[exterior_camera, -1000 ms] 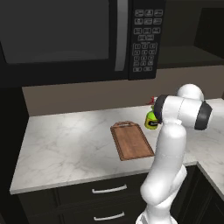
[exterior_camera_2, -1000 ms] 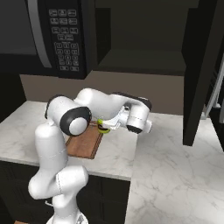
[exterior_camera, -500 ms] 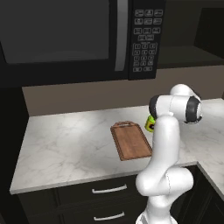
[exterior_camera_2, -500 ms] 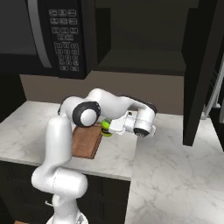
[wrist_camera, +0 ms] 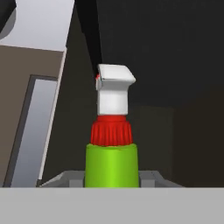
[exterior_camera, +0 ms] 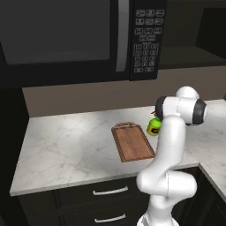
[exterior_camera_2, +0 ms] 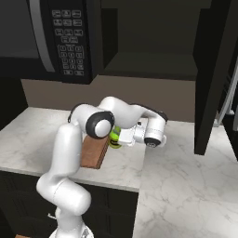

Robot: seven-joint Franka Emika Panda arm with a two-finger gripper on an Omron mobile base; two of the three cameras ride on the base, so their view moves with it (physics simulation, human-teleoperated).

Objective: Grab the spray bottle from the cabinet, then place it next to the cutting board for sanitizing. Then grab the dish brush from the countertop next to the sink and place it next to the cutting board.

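My gripper (exterior_camera_2: pixel 124 137) is shut on the lime-green spray bottle (exterior_camera_2: pixel 114 137), holding it upright just right of the brown cutting board (exterior_camera: pixel 132 142), near its handle end. From the left base camera the spray bottle (exterior_camera: pixel 154 127) peeks out from behind my arm, low over the white marble countertop (exterior_camera: pixel 66 145). I cannot tell whether it touches the slab. In the hand view the spray bottle (wrist_camera: pixel 111 162), with its red collar and white nozzle, sits between the fingers of the gripper (wrist_camera: pixel 111 178). The dark cabinet (exterior_camera_2: pixel 148 65) stands open above. The dish brush and the sink are out of view.
A black microwave (exterior_camera: pixel 66 39) hangs over the counter left of the cabinet. The cabinet's open door (exterior_camera_2: pixel 214 74) juts out at the right. Below the counter's edge are dark drawers with silver handles (exterior_camera: pixel 106 192). The countertop (exterior_camera_2: pixel 186 186) continues to the right.
The bottle in my gripper has come down a little towards the counter beside the board. My elbow has swung round. The grip has not changed.
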